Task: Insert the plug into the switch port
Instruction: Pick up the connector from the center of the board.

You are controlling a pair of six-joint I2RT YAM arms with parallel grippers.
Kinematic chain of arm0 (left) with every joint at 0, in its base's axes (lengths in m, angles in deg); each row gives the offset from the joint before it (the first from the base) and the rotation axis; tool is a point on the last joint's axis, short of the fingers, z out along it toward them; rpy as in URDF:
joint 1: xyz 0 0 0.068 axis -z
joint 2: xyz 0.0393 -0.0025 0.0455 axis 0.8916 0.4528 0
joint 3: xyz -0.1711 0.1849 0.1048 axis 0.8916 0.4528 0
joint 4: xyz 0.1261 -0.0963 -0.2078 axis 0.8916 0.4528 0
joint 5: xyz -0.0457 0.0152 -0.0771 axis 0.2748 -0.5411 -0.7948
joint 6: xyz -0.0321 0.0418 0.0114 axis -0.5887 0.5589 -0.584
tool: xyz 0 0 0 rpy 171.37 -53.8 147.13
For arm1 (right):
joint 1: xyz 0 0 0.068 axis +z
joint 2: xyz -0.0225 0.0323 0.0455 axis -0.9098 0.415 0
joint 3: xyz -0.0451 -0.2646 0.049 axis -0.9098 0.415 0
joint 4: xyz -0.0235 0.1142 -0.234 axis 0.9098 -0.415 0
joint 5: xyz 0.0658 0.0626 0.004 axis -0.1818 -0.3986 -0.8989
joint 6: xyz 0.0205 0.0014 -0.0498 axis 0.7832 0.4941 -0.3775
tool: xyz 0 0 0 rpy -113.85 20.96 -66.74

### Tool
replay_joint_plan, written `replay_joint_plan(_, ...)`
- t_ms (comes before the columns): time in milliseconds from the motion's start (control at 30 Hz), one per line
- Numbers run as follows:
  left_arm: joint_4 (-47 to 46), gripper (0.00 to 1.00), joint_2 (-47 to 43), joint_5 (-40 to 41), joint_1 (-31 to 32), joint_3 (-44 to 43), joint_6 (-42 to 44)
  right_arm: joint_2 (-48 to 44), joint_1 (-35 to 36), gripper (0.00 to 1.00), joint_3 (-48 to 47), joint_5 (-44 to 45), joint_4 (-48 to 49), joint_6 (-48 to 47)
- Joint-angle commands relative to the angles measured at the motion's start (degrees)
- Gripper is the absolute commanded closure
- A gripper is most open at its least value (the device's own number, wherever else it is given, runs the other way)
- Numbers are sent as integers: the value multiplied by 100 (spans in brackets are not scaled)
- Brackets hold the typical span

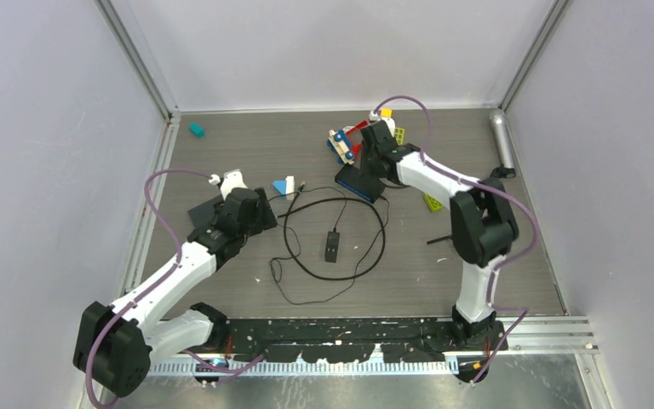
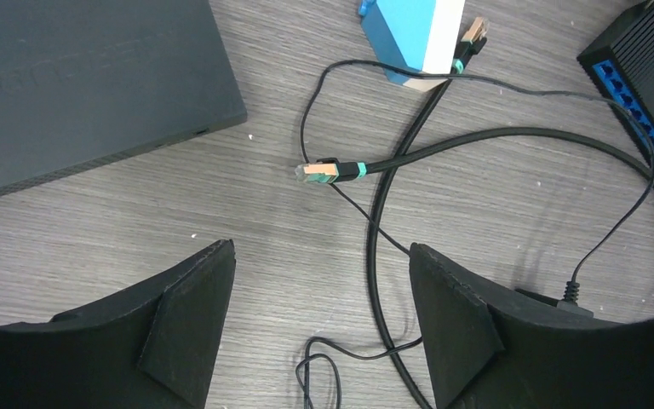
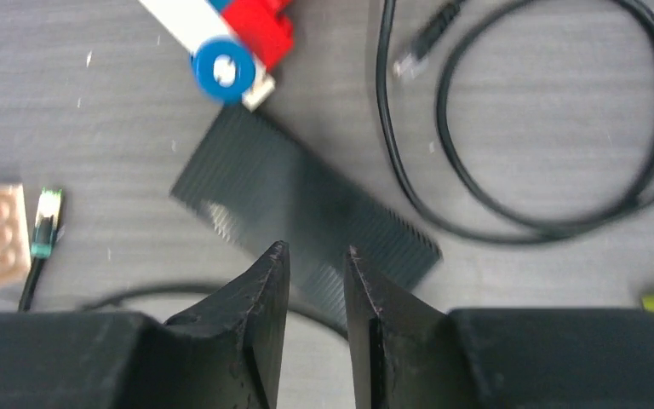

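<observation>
Left gripper (image 2: 319, 256): jaws wide, gripping nothing | plug (image 2: 319, 171): orange-tipped, flat on the wood at the end of black cable (image 2: 443, 145), just beyond that gap, untouched | right gripper (image 3: 317, 253): jaws a narrow slit apart, nothing between, over switch (image 3: 306, 213) | switch: right of plug, well apart

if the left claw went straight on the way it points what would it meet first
Probably the orange-tipped network plug lying on the table ahead of the left claw, though depth is unclear.
</observation>
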Motion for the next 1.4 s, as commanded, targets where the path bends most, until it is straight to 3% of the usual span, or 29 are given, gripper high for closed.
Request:
replay_joint_plan(0,187,23,-254,-105,-87,74,-65,910,-246,68,-1117,-171,162,-210)
replay_joint_plan(300,190,22,-478,-66,-121,270,-87,1939,-451,84,-2013,-16,40,-419)
replay_joint_plan(467,201,21,-317,-31,-161,194,-40,2107,-407,96,-2015,-1335,-153,-839)
replay_joint_plan(800,13,20,-103,-56,-298,253,-52,1587,316,96,-1105,-3757,-375,-2845)
replay_joint_plan(933,40,19,13,-60,-307,251,-49,1355,512,94,-897,-3977,-548,-3487)
replay_joint_plan(1067,76,20,-111,-35,-307,279,-31,749,510,84,-337,-2725,323,-2936)
replay_joint_plan(1233,390,20,-423,34,-354,125,126,29,514,68,-75,-92,784,-2354)
replay_joint_plan(1300,550,19,-575,27,-372,63,204,-299,514,66,138,453,963,-2302)
replay_joint_plan(1367,684,20,-729,-33,-386,49,255,-700,515,64,503,465,1211,-2320)
